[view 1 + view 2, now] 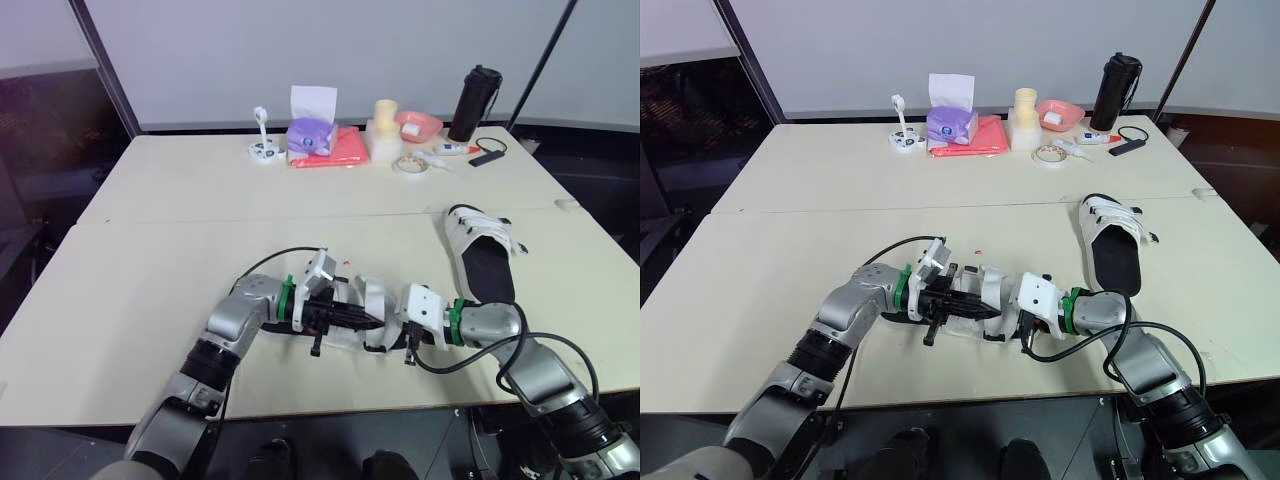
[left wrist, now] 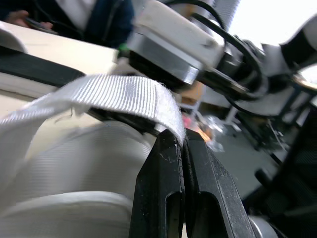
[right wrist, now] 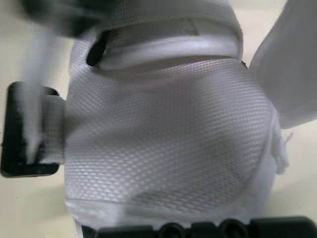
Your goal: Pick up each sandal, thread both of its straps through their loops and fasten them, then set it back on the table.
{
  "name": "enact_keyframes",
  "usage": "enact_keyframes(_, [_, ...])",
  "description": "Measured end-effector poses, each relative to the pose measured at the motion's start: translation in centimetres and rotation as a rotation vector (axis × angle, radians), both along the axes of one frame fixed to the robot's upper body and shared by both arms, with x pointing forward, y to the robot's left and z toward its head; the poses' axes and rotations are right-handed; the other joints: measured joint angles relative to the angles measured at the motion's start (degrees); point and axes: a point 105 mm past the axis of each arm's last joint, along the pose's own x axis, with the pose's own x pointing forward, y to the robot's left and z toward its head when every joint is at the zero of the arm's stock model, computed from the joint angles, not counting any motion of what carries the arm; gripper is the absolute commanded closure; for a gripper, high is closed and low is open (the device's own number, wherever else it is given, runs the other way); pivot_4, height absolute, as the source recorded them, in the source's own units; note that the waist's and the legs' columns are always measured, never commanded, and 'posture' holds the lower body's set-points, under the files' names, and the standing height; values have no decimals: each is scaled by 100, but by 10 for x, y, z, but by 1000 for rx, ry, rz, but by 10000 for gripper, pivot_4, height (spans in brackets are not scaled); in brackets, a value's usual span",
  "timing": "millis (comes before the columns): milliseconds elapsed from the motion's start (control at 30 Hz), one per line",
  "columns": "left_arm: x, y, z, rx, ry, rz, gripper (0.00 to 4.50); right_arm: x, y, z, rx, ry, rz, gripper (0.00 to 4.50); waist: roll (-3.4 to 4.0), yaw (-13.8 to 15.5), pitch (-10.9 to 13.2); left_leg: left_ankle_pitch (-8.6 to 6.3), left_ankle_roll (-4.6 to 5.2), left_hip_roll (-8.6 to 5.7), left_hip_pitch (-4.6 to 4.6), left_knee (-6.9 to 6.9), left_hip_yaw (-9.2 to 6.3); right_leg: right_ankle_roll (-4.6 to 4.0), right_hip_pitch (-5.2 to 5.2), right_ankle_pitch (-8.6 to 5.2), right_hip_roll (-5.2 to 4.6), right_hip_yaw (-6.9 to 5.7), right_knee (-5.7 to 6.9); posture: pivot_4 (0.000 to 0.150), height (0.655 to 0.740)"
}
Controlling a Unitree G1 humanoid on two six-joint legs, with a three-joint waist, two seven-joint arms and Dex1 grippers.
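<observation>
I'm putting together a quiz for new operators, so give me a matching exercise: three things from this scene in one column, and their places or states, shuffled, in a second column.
Things:
1. white woven strap
2. white sandal with black insole
3. tall black bottle

Places or states:
A. stands upright near the far edge of the beige table
B. pinched in the left gripper
C. lies flat on the robot's right side of the table, nothing holding it

Pairs: 1-B, 2-C, 3-A.

We work in a bare test room: joined plain tables (image 1: pixel 150 250), white wall (image 1: pixel 300 50), oddments (image 1: pixel 345 148) along the far edge.
</observation>
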Motion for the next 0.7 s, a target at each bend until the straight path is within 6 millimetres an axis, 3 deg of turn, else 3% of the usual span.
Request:
enact_keyframes(167, [-3,-3,-2,3,-102,-28,44730,0,0,0,0,0,-1,45000,0,4,0,0,0,1,0,0,1,-5,1,-2,0,0,-2,1500,7400])
enact_keyframes(400, [12,-19,-15,-6,-192,67,44730,0,0,0,-1,-2,-3,45000,-2,13,1,0,1,1,-3,1,3,-1,1,0,-1,0,-9,1500,7400])
enact_keyframes(567, [19,-19,-12,30,-222,29,44730,1,-1,0,-1,-5,-7,45000,-2,14,1,0,2,-1,-5,2,6,9,0,6,0,-3,-8,1500,7400])
enact_keyframes(700, [13,-14,-15,59,-215,-45,44730,0,0,1,0,-7,-3,45000,-1,4,1,-1,3,-1,-8,-1,5,11,-4,7,1,-3,-8,1500,7400])
